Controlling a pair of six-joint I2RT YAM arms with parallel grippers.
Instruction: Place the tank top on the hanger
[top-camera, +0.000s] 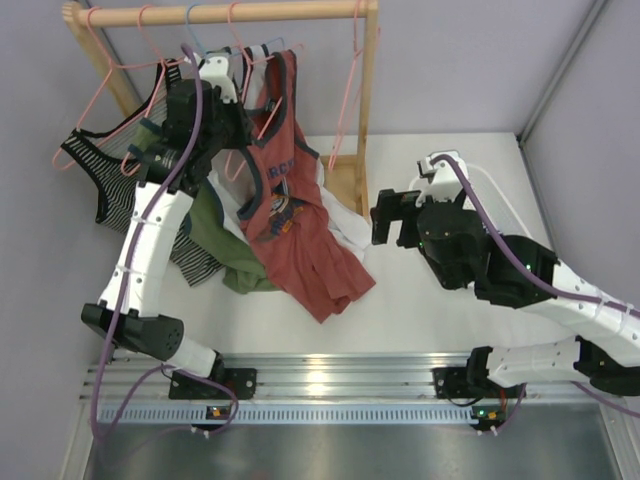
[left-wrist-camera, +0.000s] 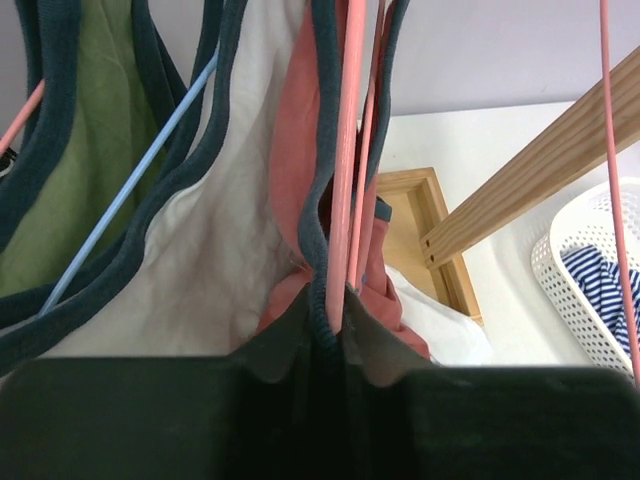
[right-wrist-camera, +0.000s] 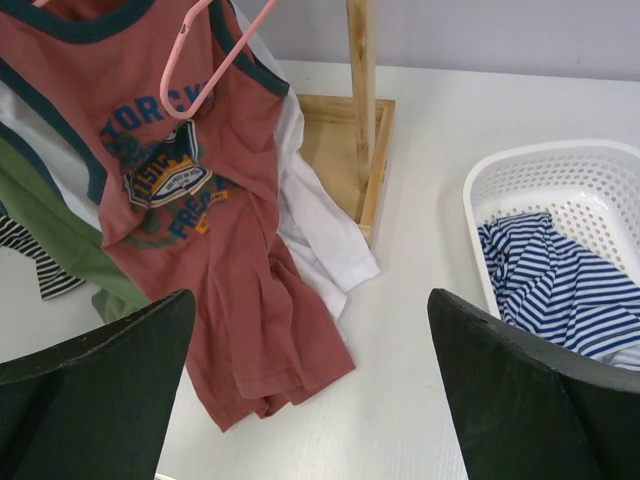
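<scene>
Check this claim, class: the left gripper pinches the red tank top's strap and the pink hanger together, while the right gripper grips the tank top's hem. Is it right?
Not quite. The right gripper grips nothing: its jaws stand wide open, clear of the tank top, as the right wrist view shows. The left gripper does pinch strap and pink hanger together.

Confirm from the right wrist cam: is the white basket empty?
No, a blue-and-white striped garment lies inside the white basket.
</scene>
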